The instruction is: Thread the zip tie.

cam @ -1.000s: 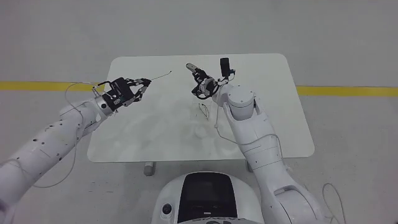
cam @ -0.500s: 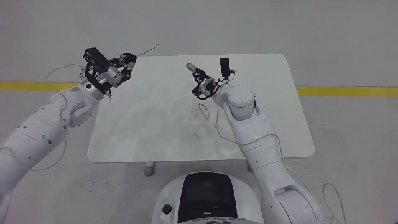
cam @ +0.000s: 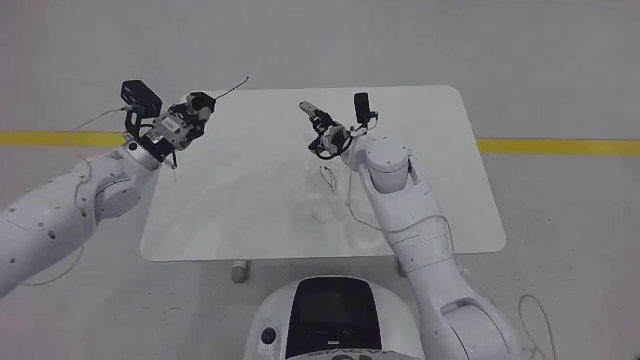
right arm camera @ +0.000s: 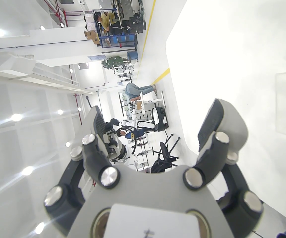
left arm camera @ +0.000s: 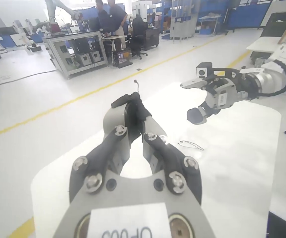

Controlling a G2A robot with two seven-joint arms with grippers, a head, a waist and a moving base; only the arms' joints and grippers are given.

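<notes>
- The worktop is a smooth, matte white slab with rounded corners, hard and flat.
- The right end effector hangs over the middle of the worktop. Its two fingers are spread wide and hold nothing. The fingers are grey metal with ribbed black rubber pads.
- The left end effector is held above the worktop's far left corner. It is clenched on the zip tie, with its black pads pressed together around the lower part.
- The zip tie is a thin, dark, flexible plastic strip. Its free length sticks up and away from the fingertips, clear of the worktop. There is a slight thickening at the tip that may be the head, but it is too small to be sure.
- A loose strand lies curled on the worktop below the right end effector. It is thin and dark, and may be another tie.
- Step in hand, as I judge it: the tie is picked up and presented, but not yet threaded.
- The next move probably calls for bringing the two end effectors close together. The right one would pinch the free end so that the tail can be steered into the head's small slot. The strip bends easily, so it needs a grip close to the tip and careful alignment.
</notes>
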